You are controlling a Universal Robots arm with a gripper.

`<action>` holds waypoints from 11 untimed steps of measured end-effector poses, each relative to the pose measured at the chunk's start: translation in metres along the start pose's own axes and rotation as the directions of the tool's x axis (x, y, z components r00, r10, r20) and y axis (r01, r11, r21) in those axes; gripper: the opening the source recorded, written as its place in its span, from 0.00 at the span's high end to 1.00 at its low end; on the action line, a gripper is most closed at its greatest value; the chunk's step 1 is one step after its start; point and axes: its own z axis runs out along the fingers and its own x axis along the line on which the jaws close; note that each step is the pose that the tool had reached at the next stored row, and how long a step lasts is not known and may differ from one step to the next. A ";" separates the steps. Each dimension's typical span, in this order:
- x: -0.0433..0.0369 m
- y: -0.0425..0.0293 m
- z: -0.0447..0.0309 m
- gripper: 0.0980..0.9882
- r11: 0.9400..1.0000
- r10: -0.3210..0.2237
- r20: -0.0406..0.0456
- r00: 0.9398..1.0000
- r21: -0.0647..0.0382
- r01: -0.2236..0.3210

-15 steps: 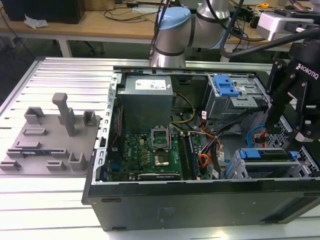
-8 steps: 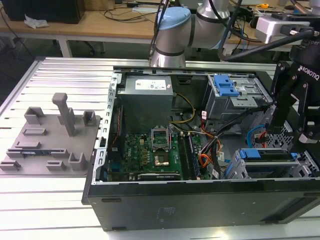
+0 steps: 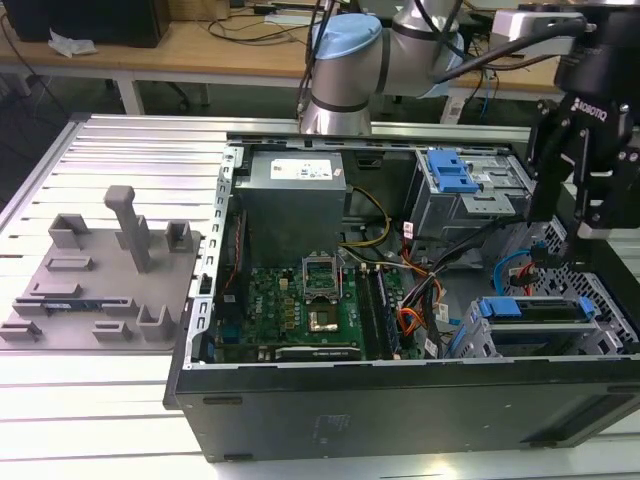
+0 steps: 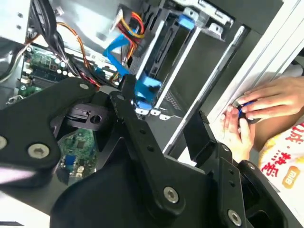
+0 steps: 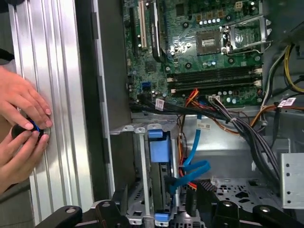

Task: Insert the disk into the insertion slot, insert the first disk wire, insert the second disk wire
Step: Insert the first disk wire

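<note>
- Jaws: wide apart, clamping nothing; gripper (image 3: 575, 222) above disk (image 3: 545, 308), not touching.
- Seated in metal cage (image 3: 466, 340): disk.
- Just beside disk's end: light-blue cable (image 5: 194, 167), looped.

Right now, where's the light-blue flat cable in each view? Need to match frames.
Exterior view: the first disk wire loops beside the disk, toward the exterior view's right.
Second wrist view: it runs diagonally to the disk's blue frame.
First wrist view: it runs alongside the disk, then curls.
Shared landmark: the disk's bright blue frame.
</note>
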 end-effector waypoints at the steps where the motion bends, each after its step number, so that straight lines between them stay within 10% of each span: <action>1: -0.0008 -0.0059 0.0006 0.34 1.000 -0.001 -0.003 1.000 -0.002 0.001; 5: -0.0033 -0.0256 0.0035 0.34 1.000 -0.005 -0.019 1.000 -0.014 0.004; 11: -0.0036 -0.0282 0.0041 0.34 1.000 0.019 -0.095 0.995 -0.015 -0.021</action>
